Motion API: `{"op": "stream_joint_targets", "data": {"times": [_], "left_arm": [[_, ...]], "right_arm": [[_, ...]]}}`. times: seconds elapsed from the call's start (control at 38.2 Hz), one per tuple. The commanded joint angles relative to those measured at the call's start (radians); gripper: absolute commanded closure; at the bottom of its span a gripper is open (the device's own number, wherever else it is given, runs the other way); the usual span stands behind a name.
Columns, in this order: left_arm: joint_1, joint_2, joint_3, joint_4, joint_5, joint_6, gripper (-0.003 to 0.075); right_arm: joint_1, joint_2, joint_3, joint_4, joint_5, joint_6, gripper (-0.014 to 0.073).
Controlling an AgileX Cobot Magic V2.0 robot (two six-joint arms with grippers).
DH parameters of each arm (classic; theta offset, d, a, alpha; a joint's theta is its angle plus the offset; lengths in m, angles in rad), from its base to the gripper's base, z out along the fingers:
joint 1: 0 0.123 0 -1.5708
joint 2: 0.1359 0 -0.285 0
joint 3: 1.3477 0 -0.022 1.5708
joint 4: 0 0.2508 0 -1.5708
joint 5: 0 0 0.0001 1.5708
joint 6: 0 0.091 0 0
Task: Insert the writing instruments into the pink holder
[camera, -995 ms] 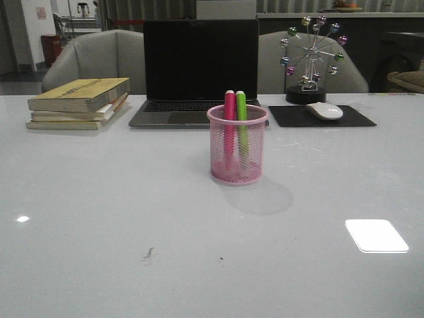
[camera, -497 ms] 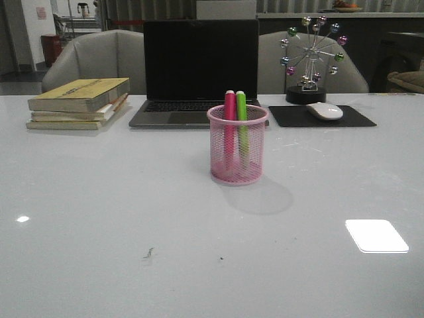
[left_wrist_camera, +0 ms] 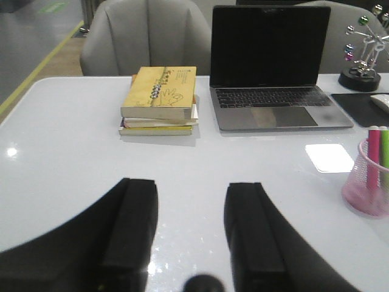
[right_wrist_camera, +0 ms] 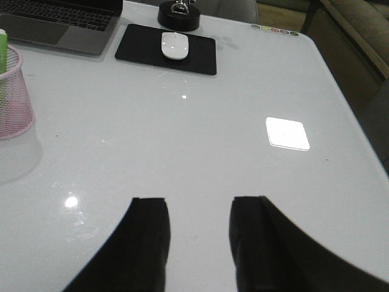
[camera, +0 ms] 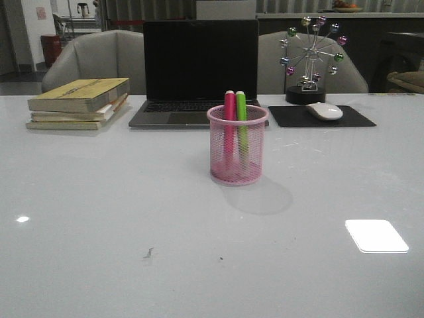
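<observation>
The pink holder (camera: pixel 237 152) stands upright in the middle of the white table, in front of the laptop. A pink marker (camera: pixel 229 122) and a green marker (camera: pixel 241 122) stand inside it, pale ends up. The left wrist view has the holder (left_wrist_camera: pixel 368 194) and both markers (left_wrist_camera: pixel 374 155) at its edge; the right wrist view catches the holder (right_wrist_camera: pixel 12 103) too. My left gripper (left_wrist_camera: pixel 191 185) hangs open above bare table, holding nothing. My right gripper (right_wrist_camera: pixel 199 204) is open as well, with nothing between its fingers. Neither gripper shows in the front view.
A black laptop (camera: pixel 199 73) sits behind the holder. A stack of books (camera: pixel 78 103) lies at the back left. At the back right are a mouse (camera: pixel 324 110) on a black pad (camera: pixel 321 116) and a ferris-wheel ornament (camera: pixel 308 59). Two grey chairs stand behind the table.
</observation>
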Motion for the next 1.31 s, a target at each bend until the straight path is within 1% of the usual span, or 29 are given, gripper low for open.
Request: {"op": "stream_joint_targets", "data": {"times": [0.0,0.16,0.89,0.99,1.2,1.28], "left_arm": [[-0.032,0.002,-0.028,-0.027,-0.056,-0.005,0.0369],[-0.061,0.002,-0.028,0.002,-0.065,-0.005,0.037],[-0.061,0.002,-0.028,0.002,-0.065,-0.005,0.0369],[-0.061,0.002,-0.028,0.002,-0.065,-0.005,0.0369],[-0.061,0.002,-0.028,0.002,-0.065,-0.005,0.0369],[-0.061,0.002,-0.028,0.002,-0.065,-0.005,0.0369]], "right_arm": [[-0.006,0.004,-0.026,0.014,-0.073,-0.003,0.0222],[-0.006,0.004,-0.026,0.015,-0.073,-0.003,0.0222],[-0.006,0.004,-0.026,0.015,-0.073,-0.003,0.0231],[-0.006,0.004,-0.026,0.015,-0.073,-0.003,0.0298],[-0.006,0.004,-0.026,0.015,-0.073,-0.003,0.0482],[-0.006,0.004,-0.026,0.015,-0.074,-0.003,0.0533]]}}
